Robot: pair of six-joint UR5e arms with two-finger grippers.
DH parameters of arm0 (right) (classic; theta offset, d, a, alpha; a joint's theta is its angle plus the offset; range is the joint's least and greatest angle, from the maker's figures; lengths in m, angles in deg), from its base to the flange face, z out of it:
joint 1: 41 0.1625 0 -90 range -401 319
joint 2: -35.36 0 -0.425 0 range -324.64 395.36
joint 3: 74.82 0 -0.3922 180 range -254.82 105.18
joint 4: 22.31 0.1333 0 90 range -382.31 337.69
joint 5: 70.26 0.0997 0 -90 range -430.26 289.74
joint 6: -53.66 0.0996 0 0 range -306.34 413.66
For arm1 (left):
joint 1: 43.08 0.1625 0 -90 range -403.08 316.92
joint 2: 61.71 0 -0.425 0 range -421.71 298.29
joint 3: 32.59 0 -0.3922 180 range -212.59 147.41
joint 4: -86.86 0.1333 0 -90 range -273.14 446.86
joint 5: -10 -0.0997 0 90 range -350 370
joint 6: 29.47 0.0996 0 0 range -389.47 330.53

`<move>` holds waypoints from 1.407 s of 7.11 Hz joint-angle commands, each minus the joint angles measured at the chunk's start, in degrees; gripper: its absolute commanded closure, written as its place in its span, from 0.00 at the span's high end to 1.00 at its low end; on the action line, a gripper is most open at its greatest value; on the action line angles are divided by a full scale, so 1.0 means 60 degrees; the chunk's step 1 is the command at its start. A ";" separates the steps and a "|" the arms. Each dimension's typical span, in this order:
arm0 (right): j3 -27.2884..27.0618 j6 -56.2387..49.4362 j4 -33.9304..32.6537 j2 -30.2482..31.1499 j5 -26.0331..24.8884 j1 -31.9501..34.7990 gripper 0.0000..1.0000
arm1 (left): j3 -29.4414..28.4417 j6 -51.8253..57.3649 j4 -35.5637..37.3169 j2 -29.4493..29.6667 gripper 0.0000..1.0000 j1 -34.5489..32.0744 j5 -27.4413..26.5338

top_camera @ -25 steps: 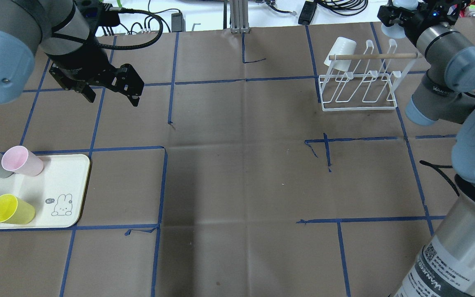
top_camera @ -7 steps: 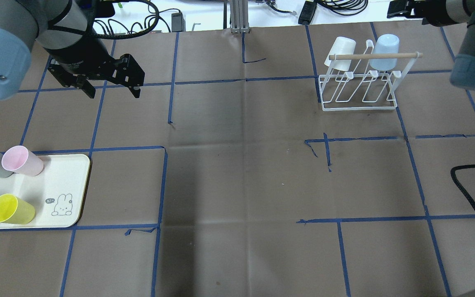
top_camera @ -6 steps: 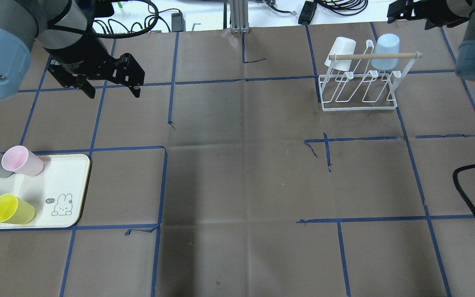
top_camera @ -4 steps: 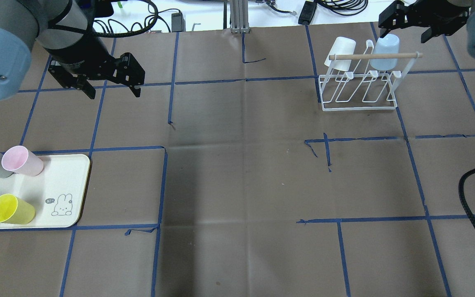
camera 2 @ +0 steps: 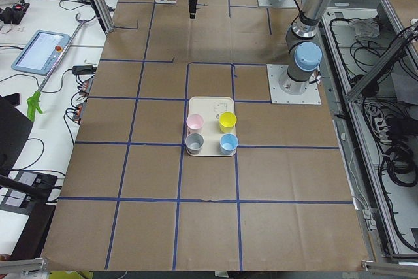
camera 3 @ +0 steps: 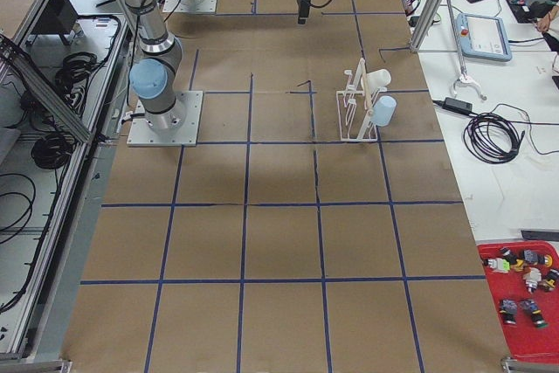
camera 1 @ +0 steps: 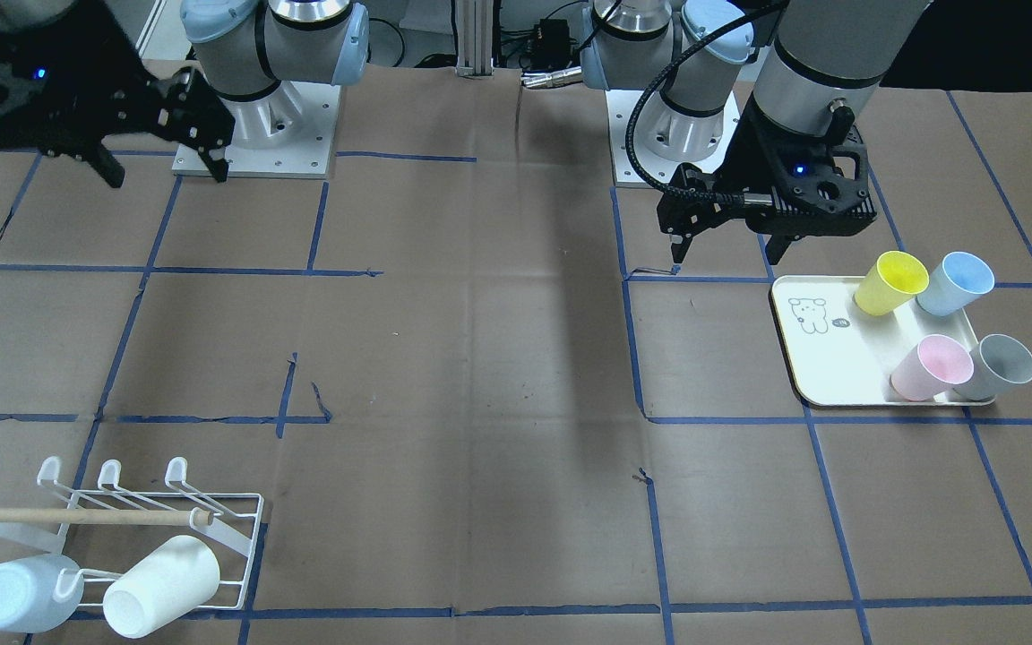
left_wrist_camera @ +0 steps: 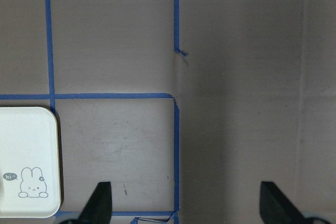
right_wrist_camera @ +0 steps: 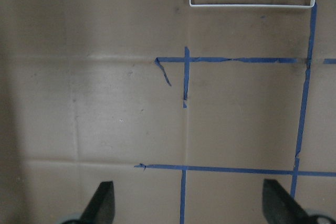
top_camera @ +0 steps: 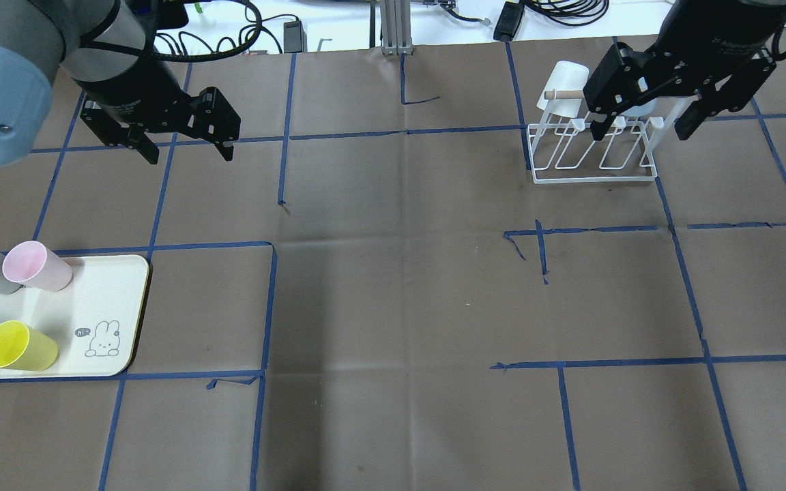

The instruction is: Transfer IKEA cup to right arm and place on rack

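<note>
Two cups sit upturned on the rack [camera 1: 77, 516], near the bench's far edge toward its right corner: the pale blue IKEA cup [camera 1: 7, 593] and a white cup [camera 1: 160, 584], side by side; right claw [top_camera: 641, 129] spread wide, empty, clear above the rack; left claw [top_camera: 188, 153] likewise wide, empty; four coloured cups [camera 1: 890, 282] occupy the tray [camera 1: 825, 358] at the left edge.

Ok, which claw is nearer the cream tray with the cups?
Left. The left claw hangs open above the table, just off a corner of the tray. The right claw is at the table's other end, up near the rack.
</note>
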State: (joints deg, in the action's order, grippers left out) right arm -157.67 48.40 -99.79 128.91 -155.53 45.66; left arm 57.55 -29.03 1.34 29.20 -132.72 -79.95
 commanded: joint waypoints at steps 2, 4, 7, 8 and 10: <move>-0.1508 0.0657 0.0186 0.1983 -0.0056 0.0323 1.00 | 0.0006 0.0000 0.0000 -0.0006 0.99 0.0000 0.0006; -0.1707 0.0511 -0.0459 0.1289 0.0017 0.0337 1.00 | 0.0021 0.0000 0.0000 -0.0006 0.99 0.0000 0.0006; -0.0652 0.0335 -0.0489 0.0361 -0.0085 0.0323 1.00 | 0.0021 0.0000 0.0000 -0.0020 0.99 0.0000 0.0006; -0.0665 0.0320 -0.0489 0.0347 -0.0086 0.0337 1.00 | 0.0021 0.0000 0.0000 -0.0006 0.99 0.0000 0.0006; -0.0695 0.0320 -0.0636 0.0171 -0.0071 0.0337 1.00 | 0.0021 0.0000 0.0000 -0.0006 0.99 0.0000 0.0006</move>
State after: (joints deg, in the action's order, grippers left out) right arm -161.85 50.35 -103.19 130.57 -155.98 47.67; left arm 57.68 -29.03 1.34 29.16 -132.72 -79.92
